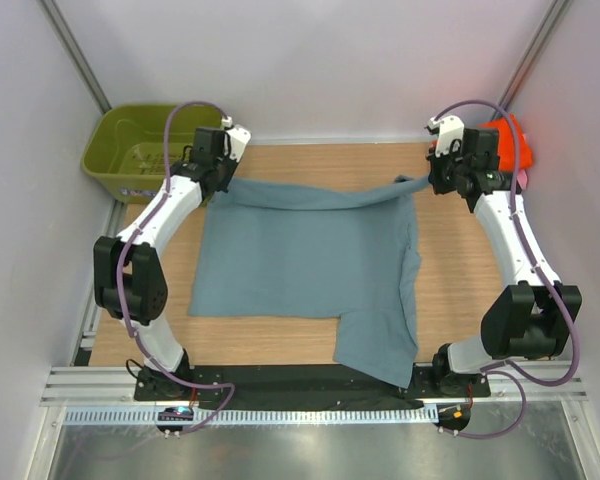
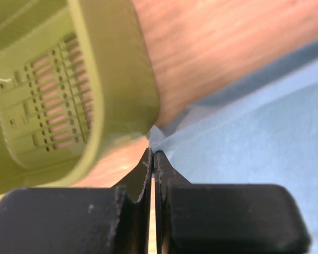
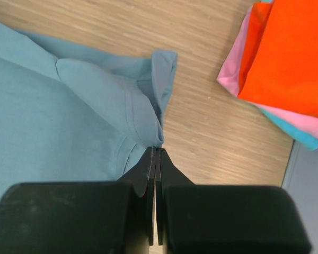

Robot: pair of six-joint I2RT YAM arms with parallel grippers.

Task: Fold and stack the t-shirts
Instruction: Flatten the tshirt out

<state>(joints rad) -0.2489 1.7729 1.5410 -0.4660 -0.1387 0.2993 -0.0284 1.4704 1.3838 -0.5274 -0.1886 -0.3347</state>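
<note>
One large blue-grey t-shirt (image 1: pixel 300 255) nearest, spread flat across the wooden table (image 1: pixel 460 280), its lower right part reaching onto the black strip at the near edge. Farther back, the shirt's far edge stretched between both grippers, drawn up into a point at each end.

At the far left corner: left gripper (image 2: pixel 152 154), clamped tight on a small pinch of the blue-grey cloth, fingers pressed together with only thin fabric between them.

At the far right corner: right gripper (image 3: pixel 156 151), likewise clenched, gripping a bunched fold of the same shirt, a loose flap of cloth standing up just past the fingertips.

Beyond the left gripper, at the far left: olive-green basket (image 1: pixel 130 150), its rim just beside the held corner in the left wrist view.

Beyond the right gripper, at the far right: folded stack, orange t-shirt (image 3: pixel 291 53) on top, pink t-shirt (image 3: pixel 230 76) beneath, teal t-shirt (image 3: pixel 302 136) lowest, apart from the blue-grey cloth with bare wood between.
</note>
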